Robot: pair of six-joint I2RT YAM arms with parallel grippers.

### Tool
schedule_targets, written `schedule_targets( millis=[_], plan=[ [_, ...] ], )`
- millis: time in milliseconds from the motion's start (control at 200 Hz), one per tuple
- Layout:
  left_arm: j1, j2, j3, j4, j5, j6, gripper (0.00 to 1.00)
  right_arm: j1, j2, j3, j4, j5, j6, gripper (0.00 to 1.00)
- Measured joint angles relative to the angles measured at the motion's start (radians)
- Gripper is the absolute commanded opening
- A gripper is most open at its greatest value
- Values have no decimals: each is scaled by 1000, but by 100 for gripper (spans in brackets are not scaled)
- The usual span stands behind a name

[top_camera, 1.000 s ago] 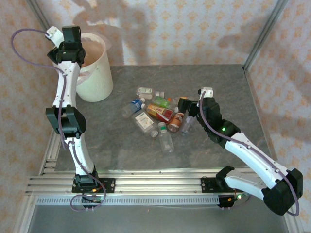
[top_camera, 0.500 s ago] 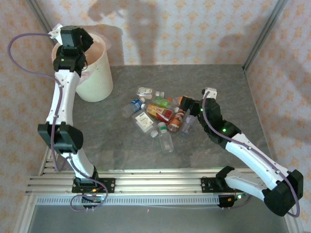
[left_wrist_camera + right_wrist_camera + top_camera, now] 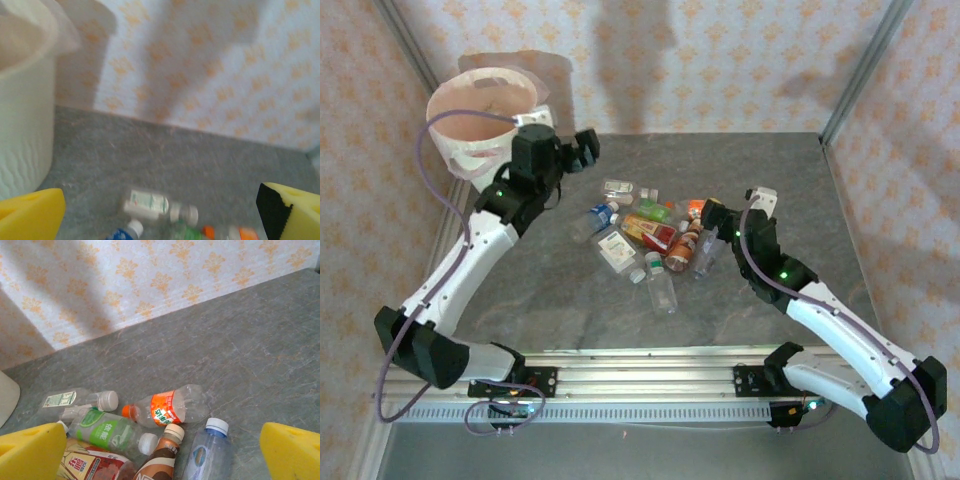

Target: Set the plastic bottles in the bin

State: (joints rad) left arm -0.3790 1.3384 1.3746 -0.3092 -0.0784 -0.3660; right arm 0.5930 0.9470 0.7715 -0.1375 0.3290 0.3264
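Observation:
The bin (image 3: 480, 110), a cream-white bucket with a pinkish inside and a bag liner, stands at the back left; its wall (image 3: 20, 125) fills the left of the left wrist view. Several plastic bottles (image 3: 650, 235) lie in a pile mid-table. My left gripper (image 3: 582, 150) hangs open and empty between bin and pile, above a white-labelled bottle (image 3: 150, 204) and a blue-labelled one (image 3: 125, 232). My right gripper (image 3: 710, 215) is open and empty at the pile's right edge, over an orange-labelled bottle (image 3: 170, 407), a green-labelled bottle (image 3: 107, 432), a brown bottle (image 3: 162, 457) and a clear blue-capped bottle (image 3: 207, 452).
A patterned wall (image 3: 720, 70) closes the back and sides of the grey table (image 3: 770, 160). Metal frame posts (image 3: 860, 70) stand at the back corners. An aluminium rail (image 3: 640, 380) runs along the near edge by the arm bases.
My left arm has swung from over the bin to the right, toward the bottle pile. The right gripper has shifted only slightly at the pile's right edge.

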Motion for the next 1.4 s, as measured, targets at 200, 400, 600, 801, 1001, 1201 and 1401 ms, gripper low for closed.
schedule_targets(
  millis=[200,400,600,801,1001,1201,1401],
  plan=[
    [-84,-27,-96,-32,57,104,100,-3,-10,-26,58,-15,24,99],
    [-86,-18,-134,-144,67,155,100,-8,-29,-50,87,-5,44,99],
    [-86,88,-124,-246,64,202,100,-13,-68,-77,109,16,64,99],
    [-86,273,-81,-346,60,246,100,-16,-82,-85,108,42,93,99],
    [-39,477,108,-458,13,336,99,-18,-103,-90,108,60,101,99],
    [73,698,344,-581,124,377,93,-23,-126,-97,81,72,108,99],
    [77,796,430,-689,172,427,87,-26,-144,-121,67,88,116,99]
  ],
)
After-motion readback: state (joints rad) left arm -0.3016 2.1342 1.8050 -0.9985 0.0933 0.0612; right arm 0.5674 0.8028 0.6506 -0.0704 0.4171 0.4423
